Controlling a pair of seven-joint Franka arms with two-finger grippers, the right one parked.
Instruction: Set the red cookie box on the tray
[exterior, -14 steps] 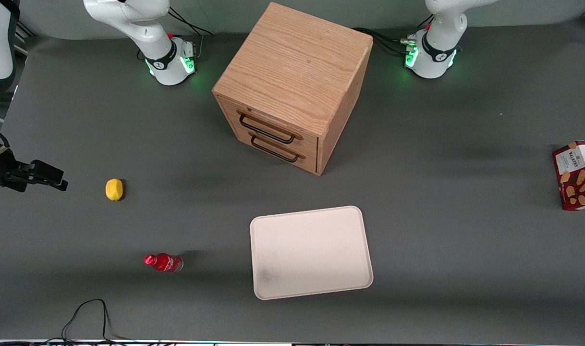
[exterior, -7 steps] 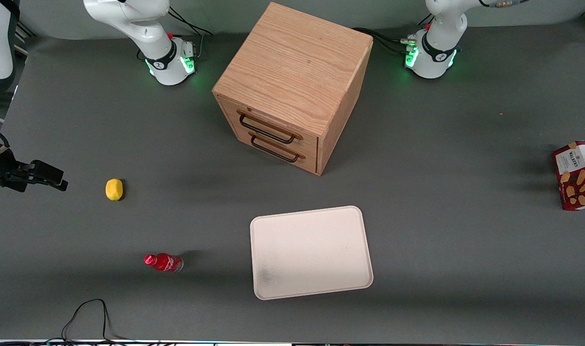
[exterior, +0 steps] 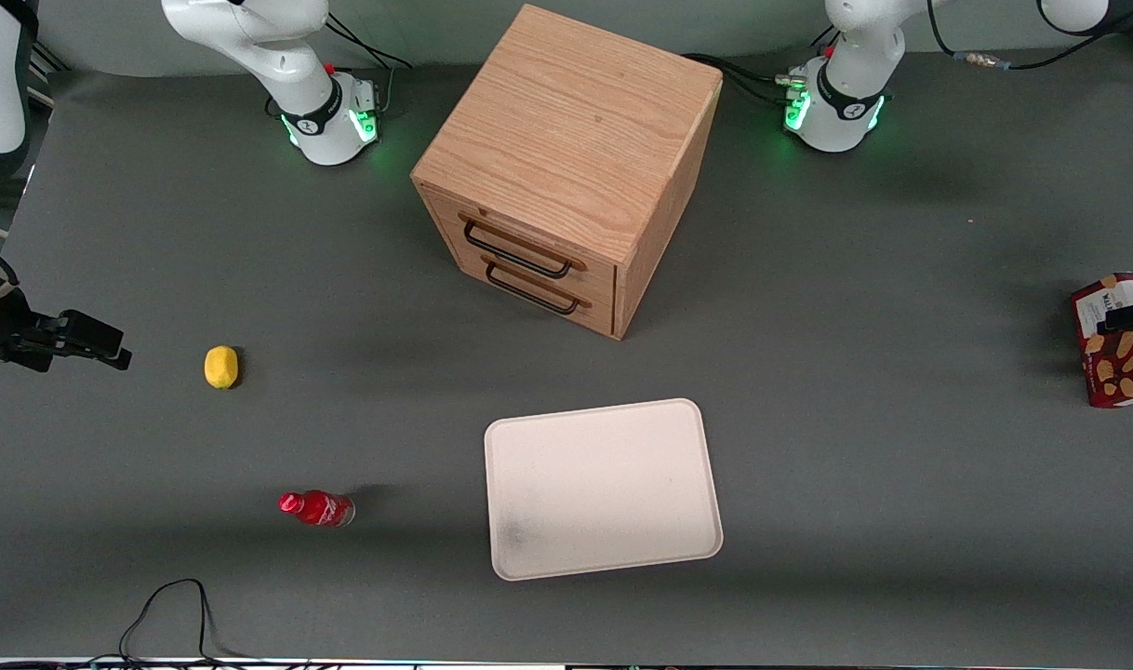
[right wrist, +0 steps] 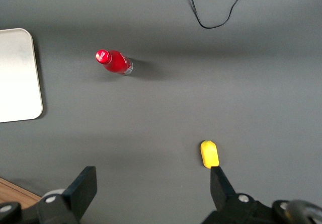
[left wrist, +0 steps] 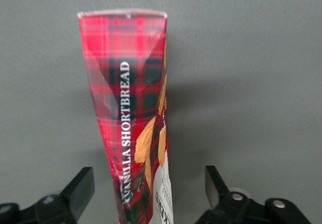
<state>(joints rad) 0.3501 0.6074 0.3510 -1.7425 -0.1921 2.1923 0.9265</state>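
1. We see the tool (left wrist: 146, 194) now over the red cookie box (exterior: 1113, 340); a second ago it was out of view.
2. Fingers (left wrist: 80, 191) apart, straddling the box's narrow side, not gripping.
3. Box stays at the working arm's end of the desk (exterior: 855, 372), well apart from the tray (exterior: 678, 437); we judge grasp next.

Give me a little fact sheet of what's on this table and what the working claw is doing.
gripper: open, fingers either side of the red cookie box, above it
red cookie box: standing at the working arm's end of the table
tray: bare, lying in front of the wooden drawer cabinet
other items: yellow lemon, small red bottle
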